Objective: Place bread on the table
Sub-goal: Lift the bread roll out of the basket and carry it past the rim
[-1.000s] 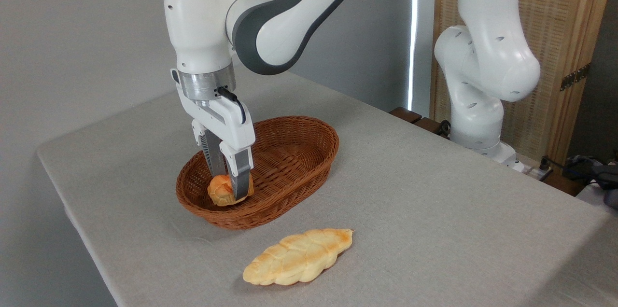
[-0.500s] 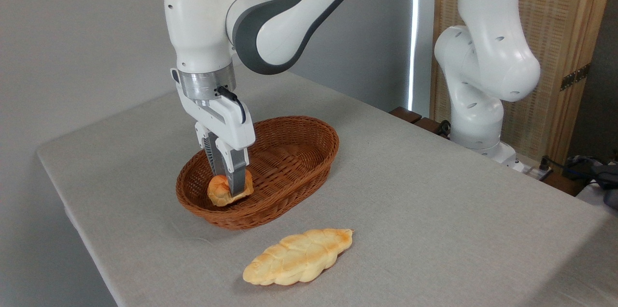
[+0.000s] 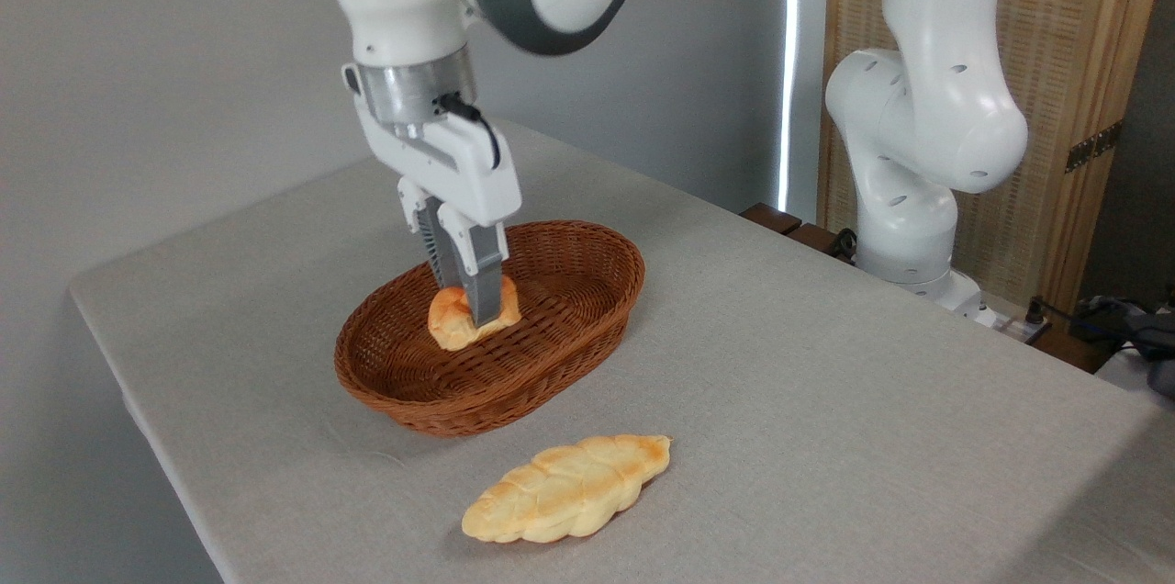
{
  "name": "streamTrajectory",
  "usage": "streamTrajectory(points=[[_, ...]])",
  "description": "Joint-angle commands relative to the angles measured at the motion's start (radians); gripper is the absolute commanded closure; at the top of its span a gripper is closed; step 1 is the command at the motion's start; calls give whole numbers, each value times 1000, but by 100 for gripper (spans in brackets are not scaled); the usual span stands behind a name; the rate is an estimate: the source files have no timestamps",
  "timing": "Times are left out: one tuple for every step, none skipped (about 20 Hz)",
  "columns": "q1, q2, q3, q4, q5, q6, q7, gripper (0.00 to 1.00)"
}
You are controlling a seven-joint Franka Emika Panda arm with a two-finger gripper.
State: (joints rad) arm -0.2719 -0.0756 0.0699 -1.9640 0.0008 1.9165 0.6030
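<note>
partly hidden by the fingers, the bread (image 3: 456, 327) is pinched by the hand (image 3: 473, 313) above the basket (image 3: 514, 382).

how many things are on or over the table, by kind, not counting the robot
Breads: 2 — the small round bun, held in the gripper above the basket, and the long braided loaf lying on the table.
Baskets: 1 — the brown wicker basket.
Total: 3
</note>
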Motion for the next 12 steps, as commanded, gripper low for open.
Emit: streamTrajectory(points=[[-1,-111,97,-13,-16,-105,229,51],[-1,-134,125,-16,-16,-150,320,51],[-3,-148,155,-16,-16,-198,407,51],[-3,-162,175,-18,-16,-233,493,51],[-3,-174,192,-24,-15,-267,576,51],[-3,-187,212,-33,-13,-286,651,51],[-3,-197,229,-48,-10,-289,714,50],[-3,-207,241,-61,-5,-287,760,49],[-3,-213,249,-75,-2,-281,799,47],[-3,-216,254,-88,-2,-272,825,45],[-4,-219,254,-104,-2,-263,834,39],[-6,-222,254,-122,1,-245,839,31]])
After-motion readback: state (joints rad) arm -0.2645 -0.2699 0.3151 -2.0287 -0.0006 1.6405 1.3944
